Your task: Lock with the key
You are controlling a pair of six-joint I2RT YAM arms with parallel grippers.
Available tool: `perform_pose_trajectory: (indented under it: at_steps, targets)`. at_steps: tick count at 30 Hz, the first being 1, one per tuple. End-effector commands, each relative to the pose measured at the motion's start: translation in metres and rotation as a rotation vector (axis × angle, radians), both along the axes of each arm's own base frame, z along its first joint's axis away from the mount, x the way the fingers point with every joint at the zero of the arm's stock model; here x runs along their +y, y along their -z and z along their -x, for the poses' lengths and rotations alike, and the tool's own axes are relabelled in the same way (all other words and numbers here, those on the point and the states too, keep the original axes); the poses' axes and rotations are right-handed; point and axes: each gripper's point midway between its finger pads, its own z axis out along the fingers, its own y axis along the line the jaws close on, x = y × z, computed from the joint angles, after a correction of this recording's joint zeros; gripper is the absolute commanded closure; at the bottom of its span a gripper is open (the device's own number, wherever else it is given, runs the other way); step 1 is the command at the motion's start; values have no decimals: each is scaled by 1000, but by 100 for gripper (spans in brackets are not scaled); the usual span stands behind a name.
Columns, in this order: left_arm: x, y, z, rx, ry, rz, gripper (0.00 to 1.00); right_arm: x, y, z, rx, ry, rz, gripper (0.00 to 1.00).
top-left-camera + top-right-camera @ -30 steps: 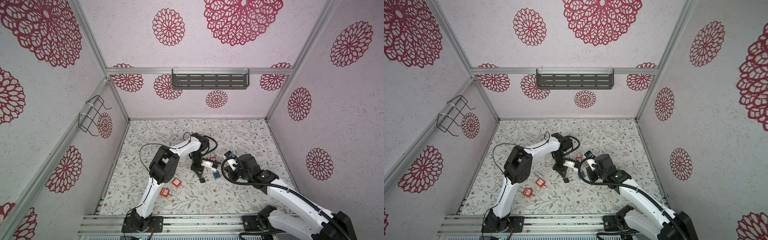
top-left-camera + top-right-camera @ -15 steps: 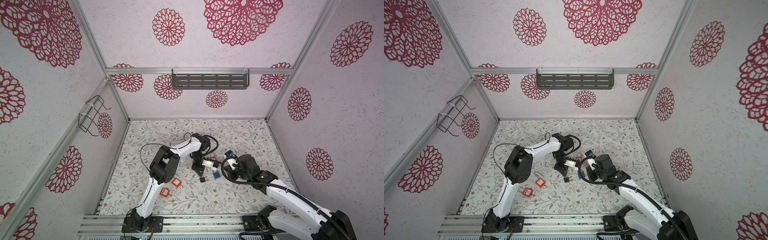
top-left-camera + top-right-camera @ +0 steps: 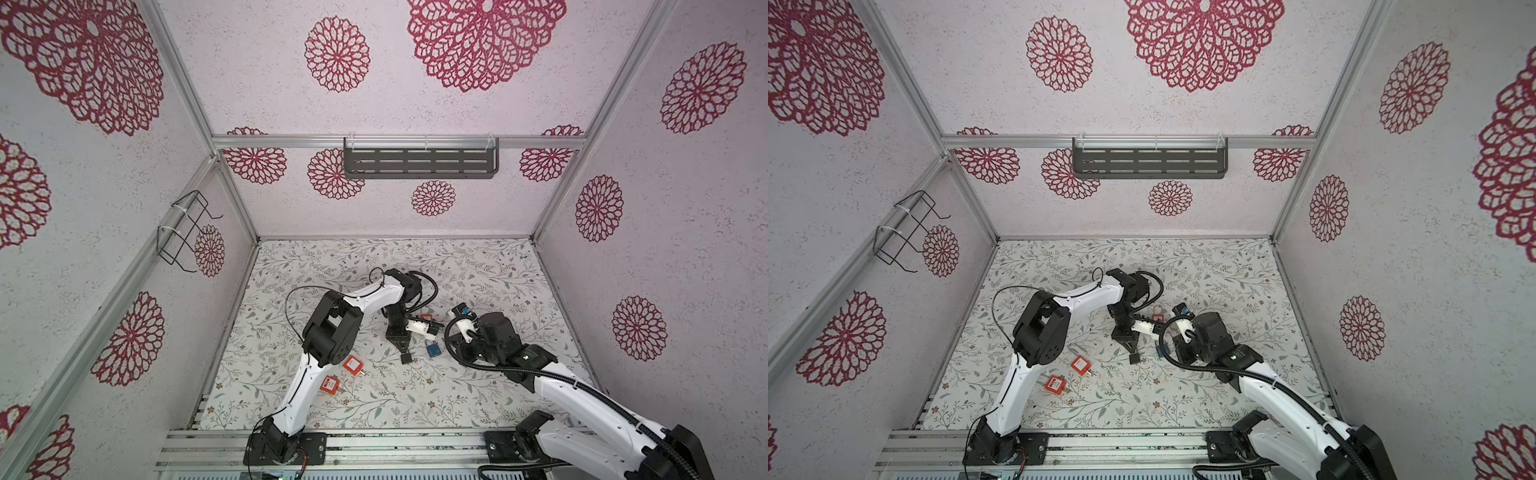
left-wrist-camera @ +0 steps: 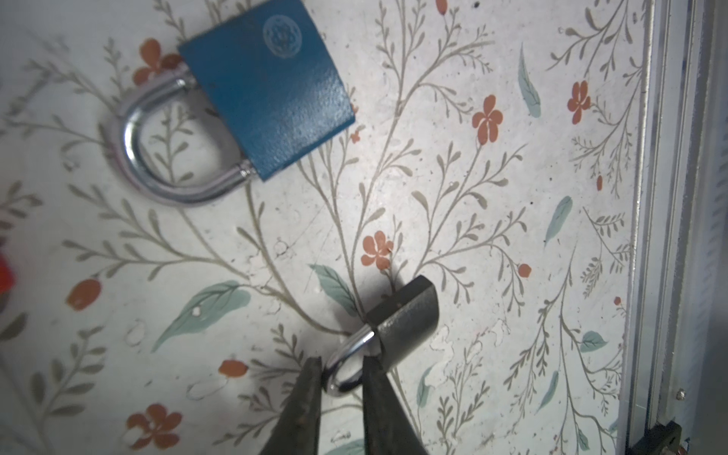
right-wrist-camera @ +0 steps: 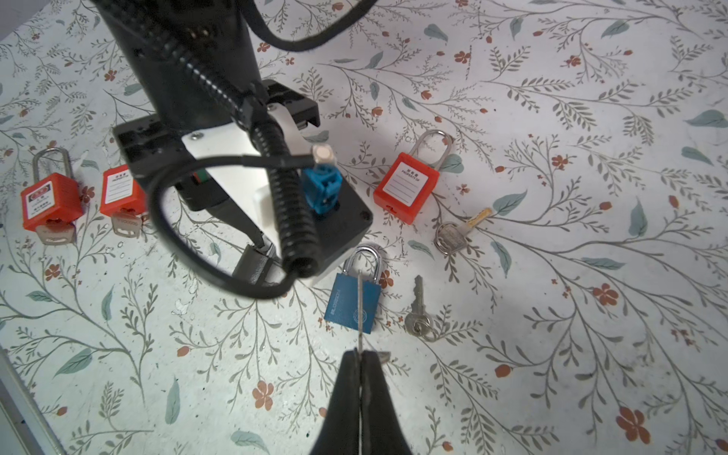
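The floral worktop (image 3: 478,399) is bare along its far edge, its right edge and most of its front edge, and everything is gathered near the middle. There the left pincer (image 4: 342,359) is seen pointed down and narrowly spread. One finger stands on either side of the shackle of the small dark padlock (image 4: 405,319), which sits low at the worktop; whether the shackle is touched cannot be told. The right pincer (image 5: 360,354) is pressed together on the key (image 5: 360,311), held edge-on. In the right wrist view its blade crosses the blue padlock (image 5: 352,303), which lies flat near the dark padlock, apart from it. A red padlock (image 5: 407,185) lies a little nearer the far edge. Two keyed red padlocks (image 3: 352,365) (image 3: 330,384) are set toward the front-left corner — well apart from both pincers. Two loose keys (image 5: 453,235) (image 5: 419,315) lie near the blue padlock.
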Motion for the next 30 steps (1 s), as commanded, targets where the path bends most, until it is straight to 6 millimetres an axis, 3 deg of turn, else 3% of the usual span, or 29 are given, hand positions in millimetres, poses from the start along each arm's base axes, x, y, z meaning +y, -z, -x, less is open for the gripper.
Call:
perform_pose_trajectory:
  at_steps: [1,6,8,9,10,19,21,24,28,30]
  targets:
    - [-11,-10,-8,-13,-27,74,76,0,-5,2,11,20,-40,100]
    - [-16,-25,-16,-25,-64,130,71,-1,1,6,46,36,-49,100]
    - [-14,-31,-19,-42,-75,133,63,-2,1,8,57,42,-53,100]
    - [-14,-34,-20,-50,-80,137,52,-2,1,9,59,44,-56,100]
    - [-13,-39,-22,-60,-92,144,2,-2,1,11,65,43,-60,100]
    - [-9,-98,-55,-252,-298,313,3,14,12,24,156,27,-92,100]
    - [-4,-119,-65,-325,-398,368,3,21,17,25,177,14,-77,100]
    - [10,-139,-78,-431,-552,426,3,32,28,25,225,2,-39,100]
    - [44,-174,-99,-605,-872,523,3,41,42,18,279,12,19,100]
    - [60,-188,-97,-658,-949,566,3,46,47,13,292,17,44,100]
